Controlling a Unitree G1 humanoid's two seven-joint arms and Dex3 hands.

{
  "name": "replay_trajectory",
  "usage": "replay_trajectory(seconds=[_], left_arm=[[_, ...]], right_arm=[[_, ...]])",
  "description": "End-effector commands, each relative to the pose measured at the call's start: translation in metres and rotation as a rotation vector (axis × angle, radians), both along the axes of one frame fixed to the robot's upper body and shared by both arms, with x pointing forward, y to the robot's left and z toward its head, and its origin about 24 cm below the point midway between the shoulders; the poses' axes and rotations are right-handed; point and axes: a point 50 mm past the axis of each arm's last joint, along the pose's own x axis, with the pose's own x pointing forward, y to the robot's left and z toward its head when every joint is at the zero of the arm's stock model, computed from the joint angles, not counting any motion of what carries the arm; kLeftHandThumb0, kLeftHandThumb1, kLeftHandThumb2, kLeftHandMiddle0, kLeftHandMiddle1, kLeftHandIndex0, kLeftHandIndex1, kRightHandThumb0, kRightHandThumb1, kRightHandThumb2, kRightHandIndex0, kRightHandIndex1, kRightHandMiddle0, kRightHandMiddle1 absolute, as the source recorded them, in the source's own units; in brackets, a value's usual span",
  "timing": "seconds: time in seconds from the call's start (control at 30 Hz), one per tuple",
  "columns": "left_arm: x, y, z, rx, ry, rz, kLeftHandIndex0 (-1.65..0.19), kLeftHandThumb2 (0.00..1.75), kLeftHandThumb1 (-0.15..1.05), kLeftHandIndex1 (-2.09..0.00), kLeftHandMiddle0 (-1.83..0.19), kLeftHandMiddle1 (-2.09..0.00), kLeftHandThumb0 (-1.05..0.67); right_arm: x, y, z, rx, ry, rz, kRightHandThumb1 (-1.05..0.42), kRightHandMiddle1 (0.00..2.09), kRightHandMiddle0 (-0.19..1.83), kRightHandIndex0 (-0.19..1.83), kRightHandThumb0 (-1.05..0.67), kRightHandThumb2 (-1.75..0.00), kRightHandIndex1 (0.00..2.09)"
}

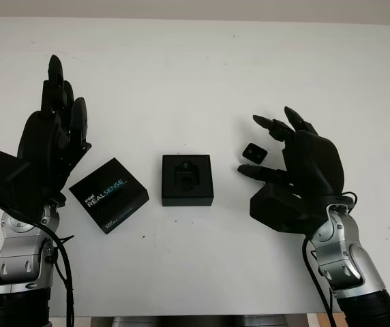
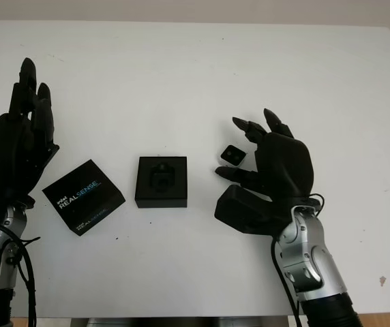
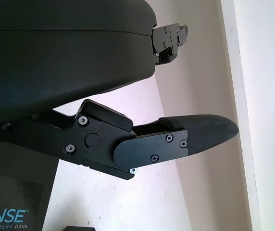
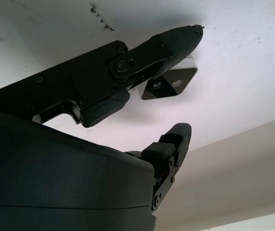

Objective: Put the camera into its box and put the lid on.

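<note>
A small black camera (image 1: pixel 253 153) lies on the white table (image 1: pixel 202 75), right of the open black box (image 1: pixel 187 179), whose moulded insert holds nothing. The lid (image 1: pixel 109 194), printed REALSENSE, lies flat to the left of the box. My right hand (image 1: pixel 249 145) is open around the camera, with fingers beyond it and the thumb on its near side, not closed on it. The right wrist view shows the camera (image 4: pixel 168 83) on the table, partly behind one finger (image 4: pixel 161 45). My left hand (image 1: pixel 62 88) is open and raised, left of the lid.
The table's front edge (image 1: pixel 195 317) runs just behind both forearms. Its far edge (image 1: pixel 195 20) meets a pale wall. A corner of the lid (image 3: pixel 12 211) shows in the left wrist view.
</note>
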Motion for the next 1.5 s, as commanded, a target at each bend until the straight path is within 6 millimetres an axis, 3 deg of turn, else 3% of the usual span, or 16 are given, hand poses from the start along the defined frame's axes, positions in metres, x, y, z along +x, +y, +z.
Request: replay_trajectory(seconds=[0.0, 0.23, 0.57, 1.03, 1.17, 1.47], left_arm=[[0.000, -0.001, 0.004, 0.007, -0.011, -0.008, 0.19, 0.62, 1.05, 0.00, 0.19, 0.00, -0.83], [-0.002, 0.000, 0.004, 0.001, -0.004, 0.004, 0.19, 0.61, 1.05, 0.00, 0.19, 0.00, -0.84], [-0.002, 0.002, 0.006, -0.005, -0.001, 0.008, 0.19, 0.60, 1.05, 0.00, 0.19, 0.00, -0.85], [-0.004, 0.003, 0.005, -0.001, -0.001, 0.004, 0.19, 0.59, 1.05, 0.00, 0.19, 0.00, -0.84], [-0.005, 0.003, 0.005, 0.006, 0.000, 0.001, 0.19, 0.59, 1.05, 0.00, 0.19, 0.00, -0.83], [-0.005, 0.003, 0.004, 0.016, -0.001, 0.006, 0.19, 0.59, 1.05, 0.00, 0.19, 0.00, -0.81]], right_arm=[[-0.001, -0.002, -0.002, -0.003, 0.004, -0.002, -0.91, 0.68, 0.35, 0.27, -0.75, -0.05, 0.10], [-0.003, -0.002, -0.007, -0.012, 0.012, -0.018, -0.90, 0.87, 0.39, 0.35, -0.72, -0.05, 0.12], [-0.007, -0.002, -0.013, -0.109, 0.044, -0.047, -0.94, 0.85, 0.42, 0.39, -0.73, -0.06, 0.11], [-0.011, 0.001, -0.018, -0.201, 0.007, -0.090, -0.99, 0.85, 0.53, 0.50, -0.59, -0.07, 0.12], [-0.011, 0.001, -0.018, -0.190, -0.027, -0.082, -1.04, 1.15, 0.52, 0.59, -0.46, -0.06, 0.13], [-0.007, 0.001, -0.011, 0.008, -0.056, 0.004, -1.05, 1.48, 0.42, 0.63, -0.41, -0.09, 0.14]])
